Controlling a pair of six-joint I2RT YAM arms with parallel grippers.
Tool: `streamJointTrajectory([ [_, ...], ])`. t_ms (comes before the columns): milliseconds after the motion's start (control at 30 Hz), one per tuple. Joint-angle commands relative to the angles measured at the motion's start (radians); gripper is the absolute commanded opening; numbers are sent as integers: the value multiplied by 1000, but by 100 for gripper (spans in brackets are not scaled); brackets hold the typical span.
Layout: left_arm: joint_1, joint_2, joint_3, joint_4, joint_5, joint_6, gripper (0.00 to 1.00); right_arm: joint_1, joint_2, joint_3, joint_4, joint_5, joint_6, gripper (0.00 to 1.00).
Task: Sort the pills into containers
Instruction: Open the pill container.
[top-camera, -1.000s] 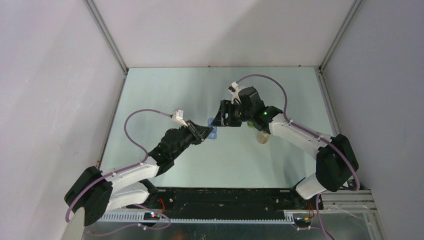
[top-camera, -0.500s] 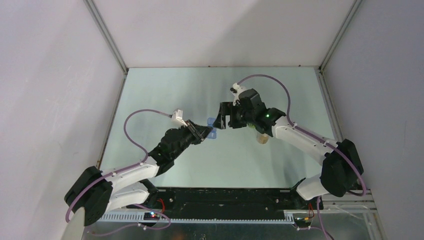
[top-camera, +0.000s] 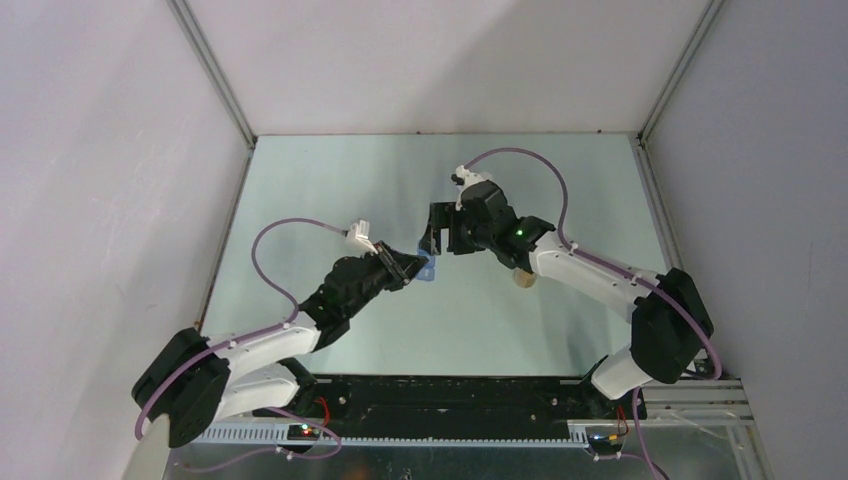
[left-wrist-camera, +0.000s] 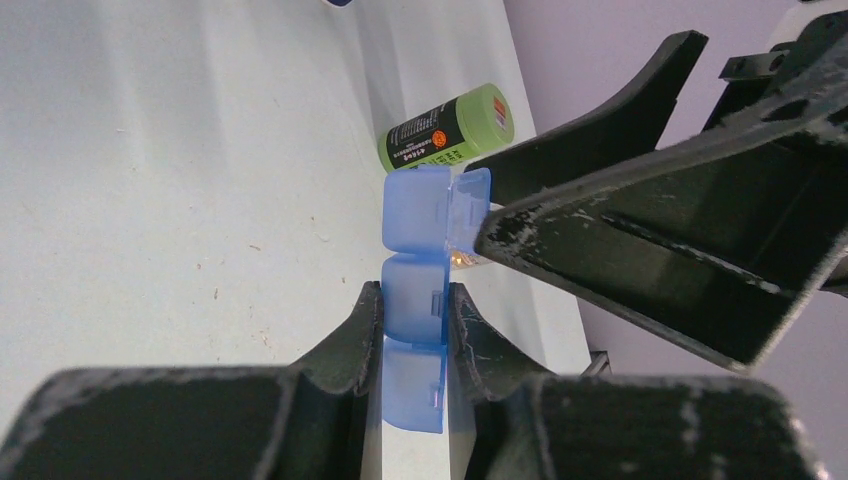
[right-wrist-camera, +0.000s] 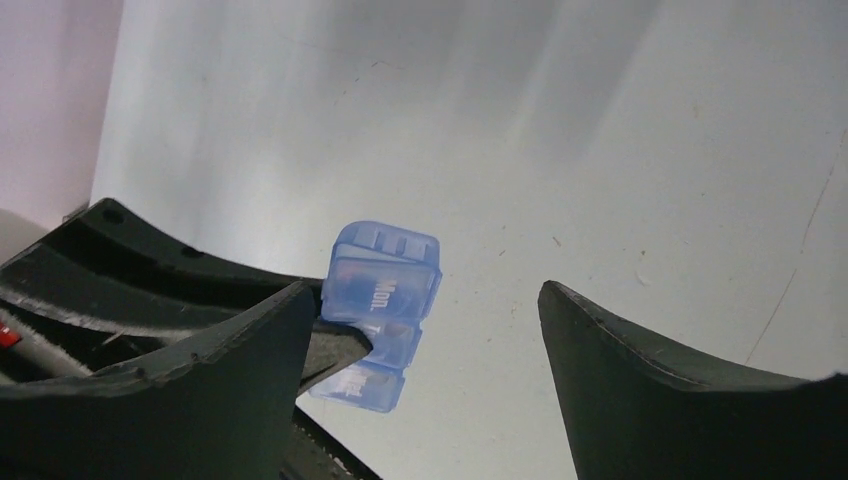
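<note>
A blue pill organiser (left-wrist-camera: 413, 310) with day-marked compartments is clamped between the fingers of my left gripper (left-wrist-camera: 413, 293), well above the table. Its far lid (left-wrist-camera: 472, 192) stands open, with a small orange bit (left-wrist-camera: 460, 261) beside it. In the top view the organiser (top-camera: 427, 263) is at the table's middle, held by the left gripper (top-camera: 412, 265). My right gripper (top-camera: 440, 232) is open and hovers right behind it. In the right wrist view the organiser (right-wrist-camera: 383, 290) lies between the right gripper's (right-wrist-camera: 428, 292) spread fingers, near the left one. A green pill bottle (left-wrist-camera: 447, 128) stands upright beyond.
A small tan cylinder (top-camera: 522, 278) stands on the table under the right forearm. The right gripper's dark finger (left-wrist-camera: 640, 240) crosses the left wrist view close to the organiser's open end. Grey walls enclose the table on three sides.
The right gripper has shifted a little left and turned, closing in on the organiser's far end. The left gripper and the organiser have stayed put.
</note>
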Motion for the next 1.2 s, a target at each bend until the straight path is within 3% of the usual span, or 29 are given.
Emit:
streamJointTrajectory([
  [0, 4, 1, 46, 52, 13, 15, 0, 9, 27, 58, 3, 63, 1, 86],
  [200, 5, -6, 47, 40, -3, 17, 0, 4, 16, 59, -49, 112, 2, 80],
  [400, 4, -20, 47, 29, -14, 22, 0, -11, -34, 58, -123, 172, 32, 54],
  [600, 5, -26, 49, 40, -7, 17, 0, -15, -73, 23, -117, 197, 34, 44],
  [933, 5, -30, 45, 93, 16, 11, 0, -36, -74, -46, -3, 53, 25, 31],
  [1000, 4, -34, 42, 95, 15, 10, 0, -50, -97, -85, 64, 8, 44, 32],
  [1167, 6, -42, 34, 97, 13, 9, 0, -111, -142, -176, 193, -130, 113, 58],
])
